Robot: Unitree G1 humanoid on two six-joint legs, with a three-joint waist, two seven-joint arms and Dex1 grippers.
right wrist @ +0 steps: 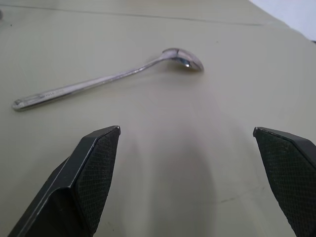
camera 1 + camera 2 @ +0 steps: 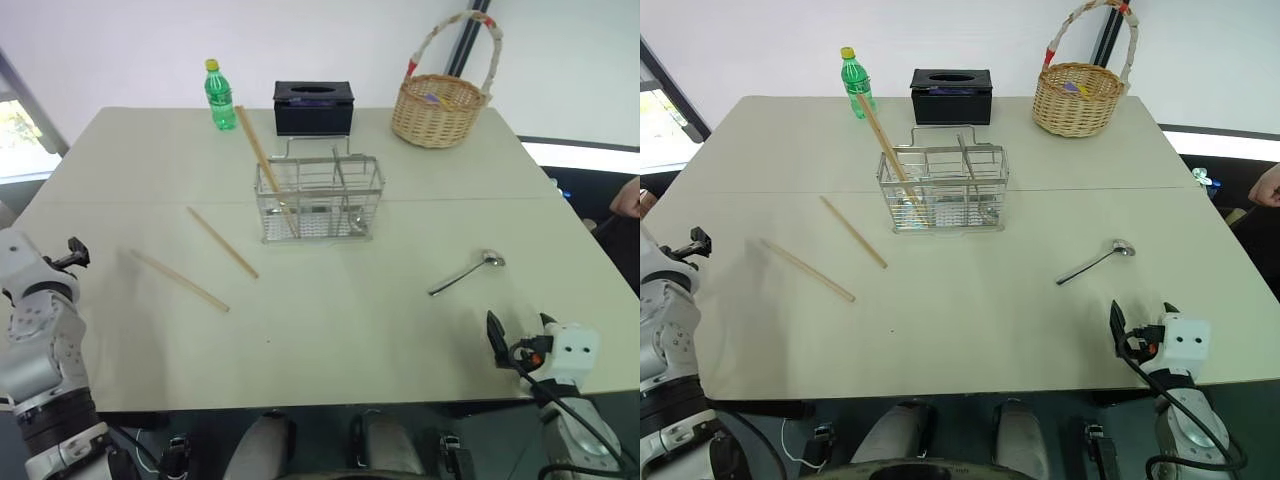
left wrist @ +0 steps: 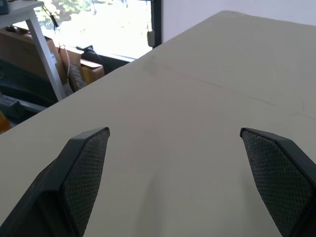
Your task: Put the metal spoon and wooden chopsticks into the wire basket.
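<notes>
Right wrist view: the metal spoon (image 1: 106, 81) is seen flat on the worktop (image 2: 330, 320), just ahead of the right tool (image 1: 187, 173), spread wide and empty. The left tool (image 3: 175, 173) is likewise wide and empty. 2 of the wooden chopsticks (image 2: 262, 160) lean in the wire basket (image 2: 320, 200); 2 lie apart. The spoon's thin handle may be skidded away if pinched too high.

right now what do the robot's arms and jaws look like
The left arm is chunky white and grey segments with a black ribbed cuff low down and a small black fitting on top. The right arm ends in a white boxy wrist block with an orange-red spot and looping black cables. Each gripper's fingers are black, wedge-shaped, with cross-hatched pads.
</notes>
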